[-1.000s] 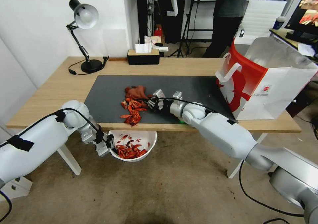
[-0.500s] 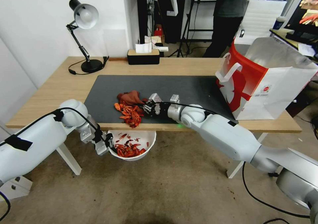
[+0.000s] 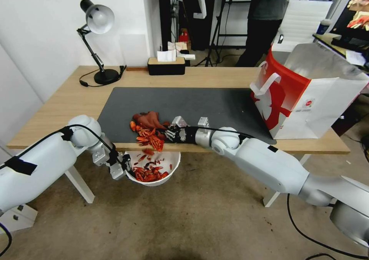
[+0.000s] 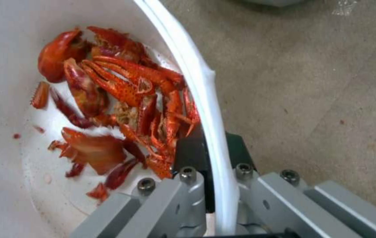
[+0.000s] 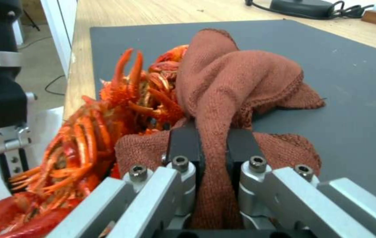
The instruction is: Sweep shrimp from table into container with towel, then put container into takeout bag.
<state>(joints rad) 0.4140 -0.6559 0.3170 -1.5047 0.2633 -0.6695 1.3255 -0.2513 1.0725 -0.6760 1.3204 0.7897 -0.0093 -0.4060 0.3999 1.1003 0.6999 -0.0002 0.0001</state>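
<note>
Table: long light-wood desk top (image 3: 230, 77) under my dark grey mat (image 3: 200, 102).
Bag: red-and-white paper takeout bag (image 3: 307, 98) at its right end.
Bowl: round white container (image 3: 171, 167) below the near edge, left gripper (image 4: 214, 185) clamped on its rim.
Towel: rust-brown cloth (image 5: 223, 89) pinched in my right gripper (image 5: 212, 145).
Shrimp: orange-red shell pieces (image 3: 148, 137) at the edge, apparently spilling; more in the bowl.

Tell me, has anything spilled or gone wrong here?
Nothing stands out. The shrimp sit at the table edge, a few dropping into the container the left gripper holds below. The right gripper pinches the towel. No pieces lie on the floor that I can see.
</note>
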